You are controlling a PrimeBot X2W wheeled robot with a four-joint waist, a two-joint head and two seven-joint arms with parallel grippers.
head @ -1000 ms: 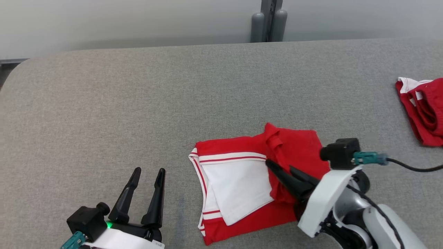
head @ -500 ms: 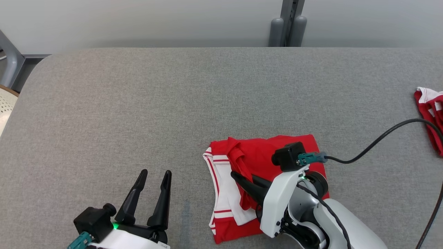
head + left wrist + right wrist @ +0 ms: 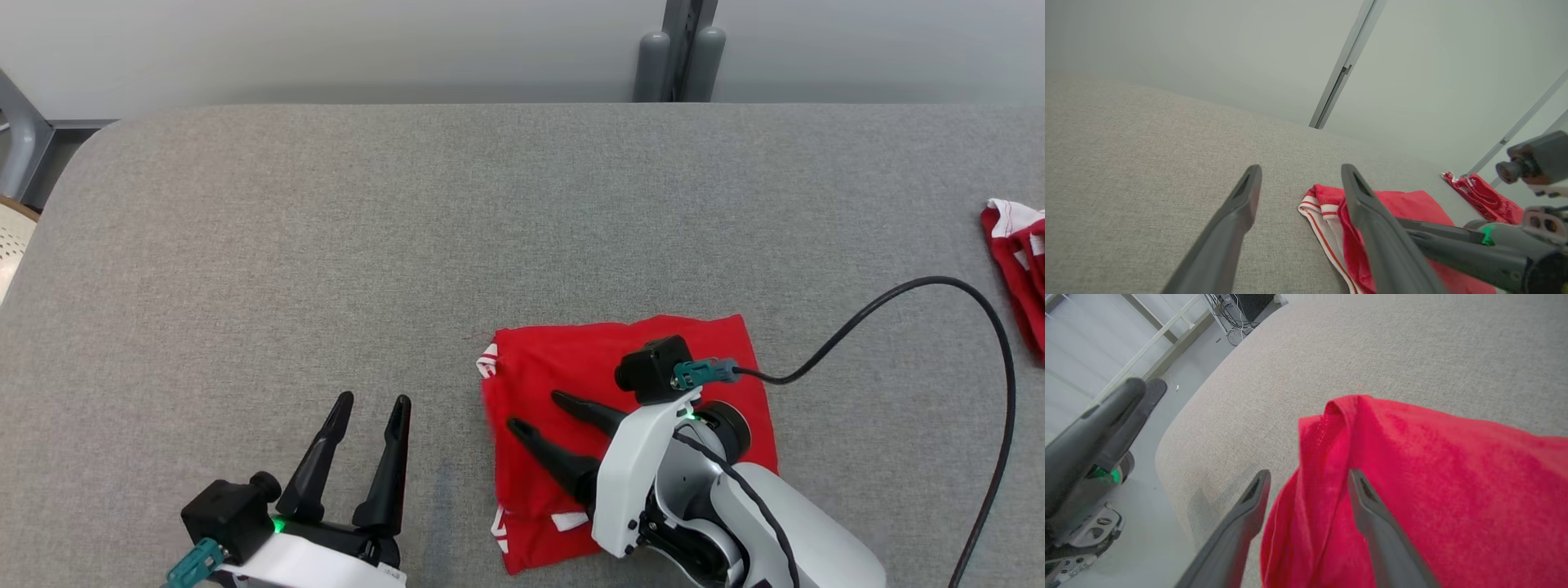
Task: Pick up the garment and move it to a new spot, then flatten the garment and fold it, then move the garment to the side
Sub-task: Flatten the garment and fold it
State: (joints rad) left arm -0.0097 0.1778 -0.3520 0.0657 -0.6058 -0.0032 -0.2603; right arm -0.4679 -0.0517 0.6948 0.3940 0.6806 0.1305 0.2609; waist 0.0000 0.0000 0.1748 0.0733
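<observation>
Fingers (image 3: 549, 453) of the right gripper (image 3: 535, 411) are spread apart and hold nothing. They hang low over the left part of the garment (image 3: 571, 363), which lies folded into a rough red square on the grey table (image 3: 326, 245), near the front edge and a little right of the middle. To my judgement the fold is laid, and the gripper is open so that the cloth can settle before it is taken to the side. The left gripper (image 3: 374, 400) is also open and empty. It rests at the front edge, near the garment's left side but apart from it, probably so that it does not disturb the work of the other arm. A second red garment (image 3: 1016, 253) lies at the far right, well apart; maybe that is the side where finished pieces go. From the head view the fold looks flat and almost all red, with small white bits at its left edge. The left wrist view, which looks low along the table, gives more: a white band (image 3: 1325, 209) with red stripes comes out under the red top layer. The right wrist view adds that the folded edge is not pressed down. It stands as a soft ridge and passes between the two fingers without being pinched. I think it needs smoothing before a grasp.
</observation>
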